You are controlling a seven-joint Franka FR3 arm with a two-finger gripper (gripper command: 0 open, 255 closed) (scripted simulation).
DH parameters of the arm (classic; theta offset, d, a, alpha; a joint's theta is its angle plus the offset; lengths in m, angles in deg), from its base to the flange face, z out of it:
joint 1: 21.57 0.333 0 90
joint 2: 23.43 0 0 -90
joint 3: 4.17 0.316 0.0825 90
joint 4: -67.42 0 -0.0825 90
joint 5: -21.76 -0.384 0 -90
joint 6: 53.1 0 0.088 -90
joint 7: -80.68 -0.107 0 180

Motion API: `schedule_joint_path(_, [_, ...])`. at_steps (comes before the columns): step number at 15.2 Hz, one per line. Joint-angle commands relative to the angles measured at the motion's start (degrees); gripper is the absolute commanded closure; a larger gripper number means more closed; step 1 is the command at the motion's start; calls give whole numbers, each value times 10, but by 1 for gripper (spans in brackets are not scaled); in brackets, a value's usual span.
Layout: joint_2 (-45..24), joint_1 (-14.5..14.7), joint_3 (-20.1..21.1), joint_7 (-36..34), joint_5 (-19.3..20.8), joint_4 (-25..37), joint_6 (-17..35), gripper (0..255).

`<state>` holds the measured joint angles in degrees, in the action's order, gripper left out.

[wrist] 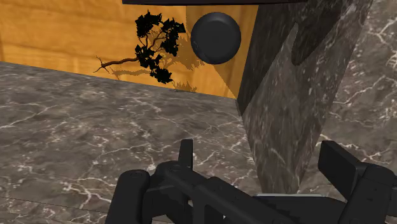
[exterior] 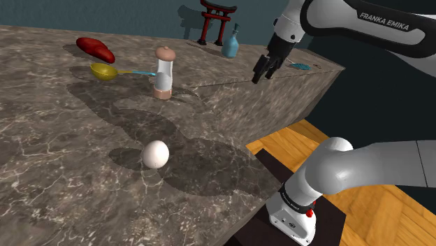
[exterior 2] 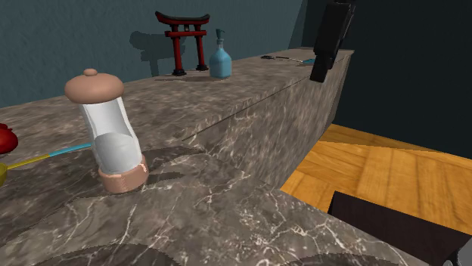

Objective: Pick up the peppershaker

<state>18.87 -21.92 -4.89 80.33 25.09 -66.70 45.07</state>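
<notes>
The pepper shaker (exterior: 163,72) stands upright on the marble counter (exterior: 63,161); it has a clear body with a tan cap and base. It stands close to the camera in the second exterior view (exterior 2: 106,136), slightly tilted with that picture. My black gripper (exterior: 260,74) hangs in the air well toward the shoulder view's right of the shaker, near the counter's far corner, apart from it. In the second exterior view the gripper (exterior 2: 321,72) is at the top right. The wrist view has the gripper (wrist: 263,160) open over marble, nothing between the fingers.
A red item (exterior: 96,49) and a yellow spoon (exterior: 105,70) with a blue handle lie beyond the shaker. A white ball (exterior: 155,154) sits nearer. A red torii model (exterior: 216,21), a blue bottle (exterior: 230,43) and a blue-handled utensil (exterior: 300,66) stand at the back. Wooden floor (exterior: 293,143) lies past the counter edge.
</notes>
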Motion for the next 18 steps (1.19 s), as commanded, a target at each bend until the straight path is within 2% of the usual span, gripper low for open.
schedule_joint_path(1, [0,0,0,0,0,0,0,0])
schedule_joint_path(10, [-166,12,102,-108,11,145,13,0])
schedule_joint_path(18, [-342,23,183,-210,73,328,-22,0])
